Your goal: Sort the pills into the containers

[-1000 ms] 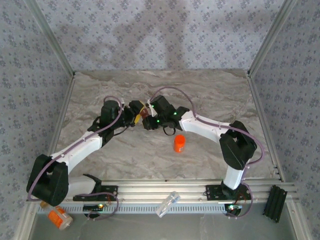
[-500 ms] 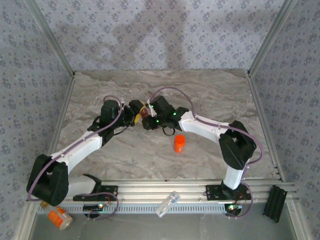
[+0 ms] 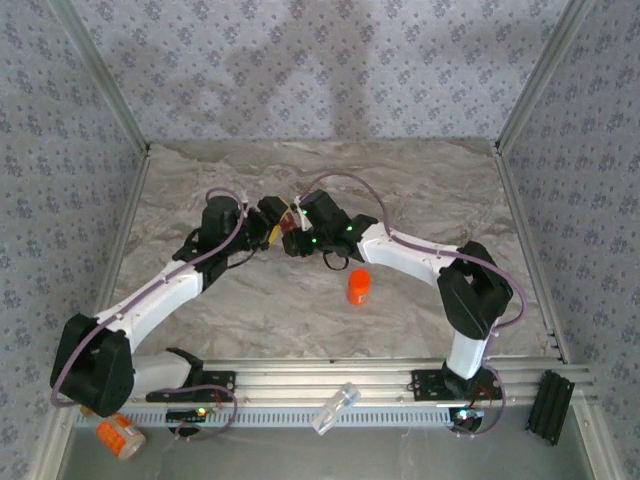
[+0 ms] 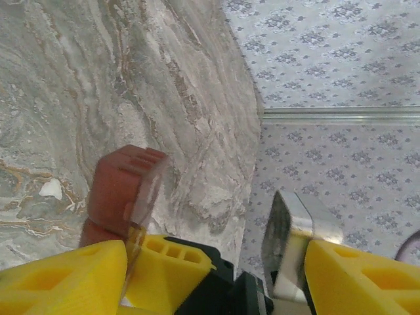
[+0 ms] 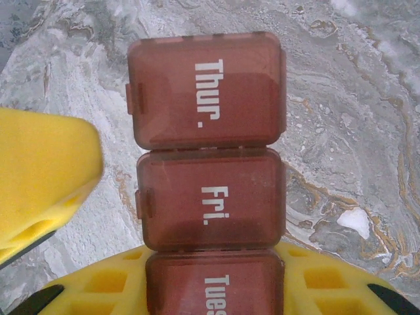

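The containers (image 5: 209,151) are one dark red-brown box of lidded compartments marked Thur., Fri. and Tues. My right gripper (image 5: 213,285) is shut on it, with a yellow finger on each side of the Tues. compartment. In the top view this box (image 3: 291,229) sits mid-table between both grippers. My left gripper (image 3: 271,222) is open right beside it. One end of the box (image 4: 121,189) shows just ahead of the left yellow finger (image 4: 65,275) in the left wrist view. The left gripper (image 4: 216,239) holds nothing. The pills are out of view.
A small orange bottle (image 3: 358,288) stands near the right forearm. On the front rail lie a clear tube (image 3: 336,408), a white-capped orange bottle (image 3: 119,436) at the left and a black block (image 3: 551,405) at the right. Patterned walls (image 3: 320,70) enclose the table.
The left arm has shifted slightly, its elbow a little farther left and toward the front. The right arm and the box stay where they were, and both grippers keep their states.
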`<action>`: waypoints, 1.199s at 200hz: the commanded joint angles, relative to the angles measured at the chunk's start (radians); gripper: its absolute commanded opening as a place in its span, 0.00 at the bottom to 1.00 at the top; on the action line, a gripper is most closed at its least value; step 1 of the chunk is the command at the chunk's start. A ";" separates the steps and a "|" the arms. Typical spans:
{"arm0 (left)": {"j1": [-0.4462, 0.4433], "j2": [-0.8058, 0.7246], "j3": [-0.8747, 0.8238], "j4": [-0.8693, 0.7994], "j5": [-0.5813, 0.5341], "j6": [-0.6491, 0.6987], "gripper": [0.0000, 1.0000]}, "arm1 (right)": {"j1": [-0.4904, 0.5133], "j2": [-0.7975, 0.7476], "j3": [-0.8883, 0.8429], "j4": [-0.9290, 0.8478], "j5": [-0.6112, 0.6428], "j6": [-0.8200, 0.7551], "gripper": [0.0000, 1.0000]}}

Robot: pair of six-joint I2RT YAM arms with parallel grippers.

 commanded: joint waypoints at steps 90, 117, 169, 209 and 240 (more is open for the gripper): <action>0.001 -0.067 0.003 -0.015 -0.059 0.049 0.72 | 0.001 0.007 -0.037 -0.055 -0.012 -0.020 0.29; 0.010 -0.043 -0.036 0.010 -0.052 0.034 0.72 | -0.002 -0.020 -0.048 -0.053 -0.006 -0.017 0.29; 0.012 0.004 -0.040 0.014 -0.025 0.030 0.72 | 0.000 -0.051 -0.047 -0.051 -0.003 -0.011 0.29; 0.011 0.034 -0.046 0.061 -0.004 0.014 0.72 | 0.007 -0.053 -0.036 -0.052 -0.007 -0.010 0.29; 0.011 0.045 -0.036 0.074 0.003 0.015 0.72 | 0.012 -0.050 -0.034 -0.050 -0.013 -0.009 0.29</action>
